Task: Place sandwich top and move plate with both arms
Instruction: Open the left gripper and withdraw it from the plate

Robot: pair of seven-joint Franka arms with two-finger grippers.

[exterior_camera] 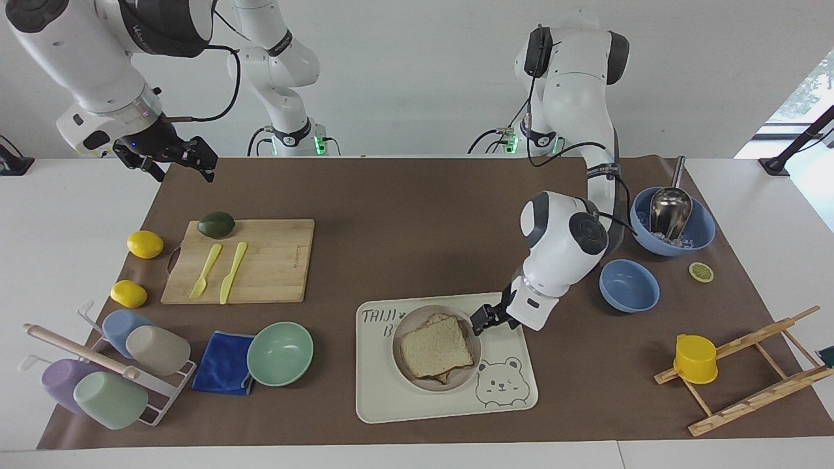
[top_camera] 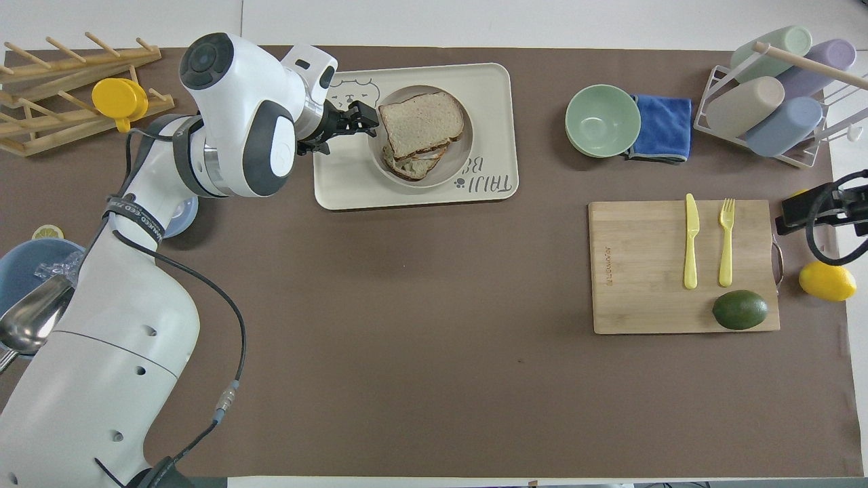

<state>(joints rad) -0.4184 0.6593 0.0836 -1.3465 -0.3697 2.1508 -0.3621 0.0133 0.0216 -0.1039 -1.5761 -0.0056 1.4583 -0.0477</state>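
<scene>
Facing view
- Sandwich top (exterior_camera: 435, 347): I see it lying flat on a lower slice, on the plate (exterior_camera: 470, 373), which sits on the bear-printed tray (exterior_camera: 417, 404).
- Left claw (exterior_camera: 483, 318): at the plate's rim, on the side toward the left arm's end of the worktop (exterior_camera: 404, 221); fingers look spread, nothing between them, apart from the bread.
- Left arm pose: elbow high, forearm sloping down to the tray, wrist low.
- Right claw (exterior_camera: 172, 155): raised near its own base, over the mat's corner; arm waits. Its fingers are spread, empty.

Overhead view
- Sandwich top (top_camera: 420, 124): skewed on the lower slice, which pokes out on the side nearer the robots.
- Left claw (top_camera: 354, 119): just beside the plate (top_camera: 456, 167), pointing at it.
- Key relation: my judgement, the plate rim lies straight ahead of the left claw; the right claw (top_camera: 793, 215) is well apart and must cross over the cutting board (top_camera: 644, 271) to take the rim's other edge.
</scene>
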